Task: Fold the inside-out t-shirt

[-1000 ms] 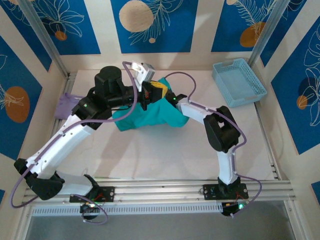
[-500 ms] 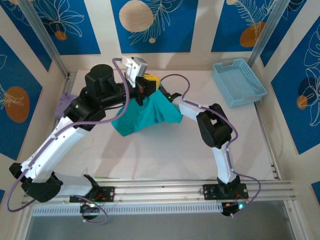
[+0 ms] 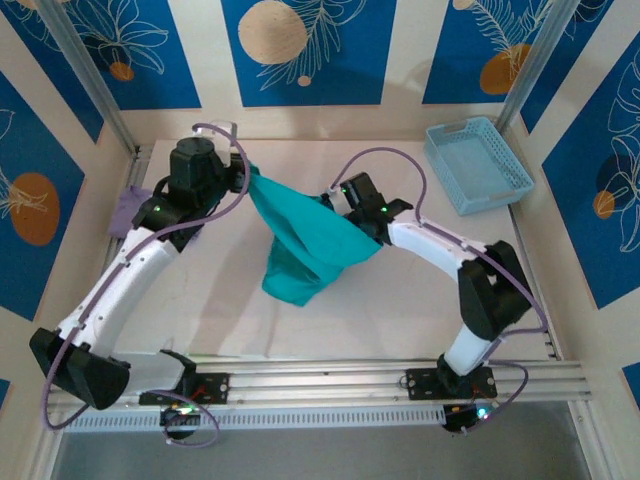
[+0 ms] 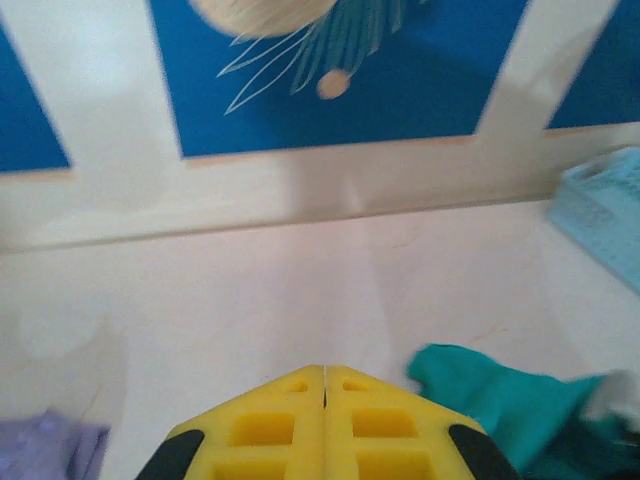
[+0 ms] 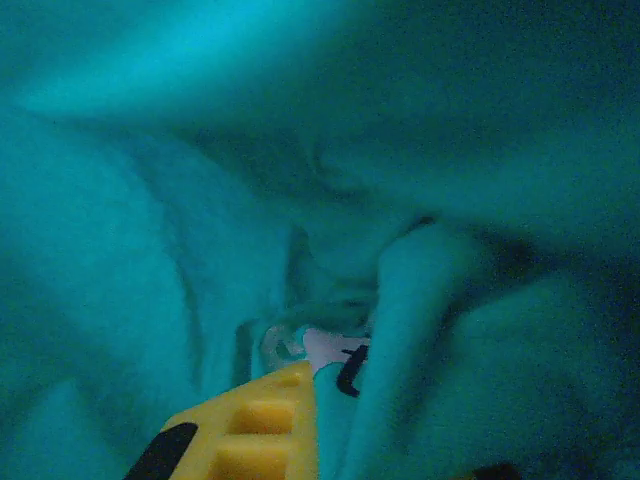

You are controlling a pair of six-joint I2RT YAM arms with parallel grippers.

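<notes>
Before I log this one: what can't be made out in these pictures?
- Left wrist: the bottom edge cuts off the left gripper; its hold on the t-shirt is unseen.
- Right wrist: dark cloth folds bury the right gripper; the label print is blurred and unreadable.
- Top external: the left arm covers most of the lavender garment.

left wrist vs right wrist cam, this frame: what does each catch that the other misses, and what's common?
Left wrist: table, back wall, blue basket, lavender garment, left fingers pressed shut. Right wrist: a white label beside the right finger. Both: the teal shirt, far closer on the right wrist, and yellow fingers at the bottom edge.
</notes>
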